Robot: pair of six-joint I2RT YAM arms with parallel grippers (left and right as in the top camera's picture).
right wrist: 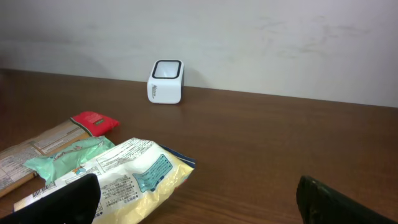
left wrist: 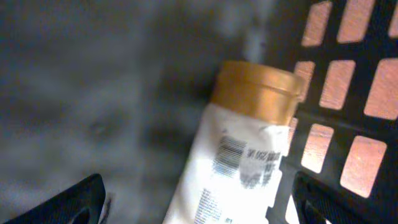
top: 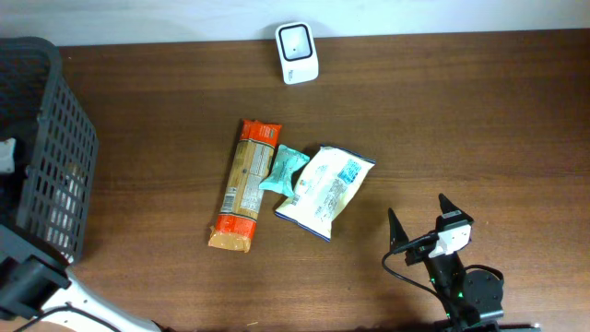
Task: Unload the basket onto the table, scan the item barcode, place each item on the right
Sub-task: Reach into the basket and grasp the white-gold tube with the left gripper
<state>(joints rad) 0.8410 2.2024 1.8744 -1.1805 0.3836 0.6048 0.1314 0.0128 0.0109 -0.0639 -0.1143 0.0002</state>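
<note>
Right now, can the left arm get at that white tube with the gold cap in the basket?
Probably yes. The left gripper is inside the basket, jaws open, the tube lying straight ahead with nothing over it. The basket wall close beside it may crowd one finger.

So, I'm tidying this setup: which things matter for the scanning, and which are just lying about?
In play: scanner; gold-capped tube in basket; left gripper over it.
Lying about: orange packet, teal packet, white bag; right gripper, open.
</note>
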